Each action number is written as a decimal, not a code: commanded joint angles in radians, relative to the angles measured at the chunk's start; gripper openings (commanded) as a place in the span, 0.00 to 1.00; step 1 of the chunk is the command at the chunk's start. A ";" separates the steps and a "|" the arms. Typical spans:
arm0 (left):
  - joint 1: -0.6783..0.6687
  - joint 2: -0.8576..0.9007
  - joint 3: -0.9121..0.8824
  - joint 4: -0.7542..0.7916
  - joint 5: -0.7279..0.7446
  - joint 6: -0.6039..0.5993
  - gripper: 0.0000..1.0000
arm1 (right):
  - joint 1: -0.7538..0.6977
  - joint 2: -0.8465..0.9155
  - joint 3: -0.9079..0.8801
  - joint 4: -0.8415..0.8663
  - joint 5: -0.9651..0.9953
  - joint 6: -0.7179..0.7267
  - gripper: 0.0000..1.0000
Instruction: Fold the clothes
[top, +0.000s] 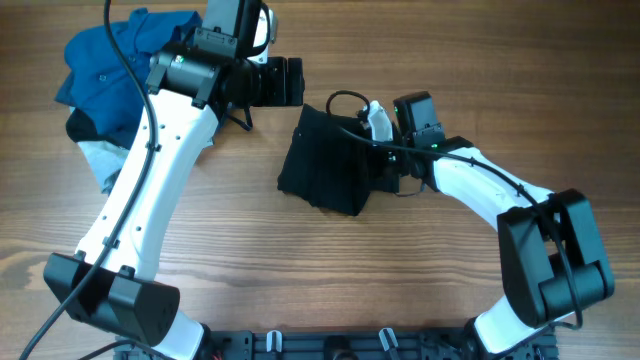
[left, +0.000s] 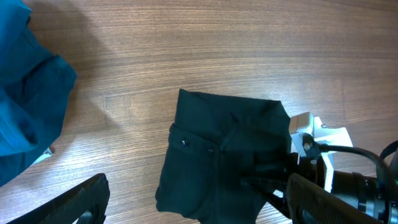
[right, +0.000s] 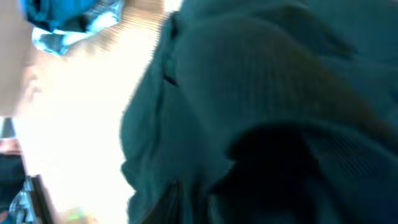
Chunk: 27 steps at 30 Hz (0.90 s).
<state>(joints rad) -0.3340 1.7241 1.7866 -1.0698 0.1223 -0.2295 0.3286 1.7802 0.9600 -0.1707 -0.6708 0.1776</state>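
Now the right gripper (top: 388, 165) is sitting against the right edge of the black shirt (top: 322, 165), which is lying folded on the table (top: 300, 270); whether it is pinching cloth I cannot tell. It should be flattening gently, not dragging the bundle. The left gripper (top: 288, 82) is hovering wide and empty, just far-left of the shirt.
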 joint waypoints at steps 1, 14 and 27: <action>0.003 0.010 0.001 0.003 -0.012 0.016 0.91 | 0.001 0.016 0.006 0.025 -0.108 -0.016 0.04; 0.003 0.010 0.001 0.003 -0.012 0.016 0.92 | -0.116 -0.087 0.007 0.048 -0.124 0.031 0.04; 0.003 0.010 0.001 -0.008 -0.027 0.016 0.97 | -0.168 -0.127 -0.003 -0.276 -0.277 -0.210 0.49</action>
<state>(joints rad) -0.3340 1.7241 1.7866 -1.0760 0.1066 -0.2291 0.0639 1.6684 0.9619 -0.4099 -0.9016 0.0689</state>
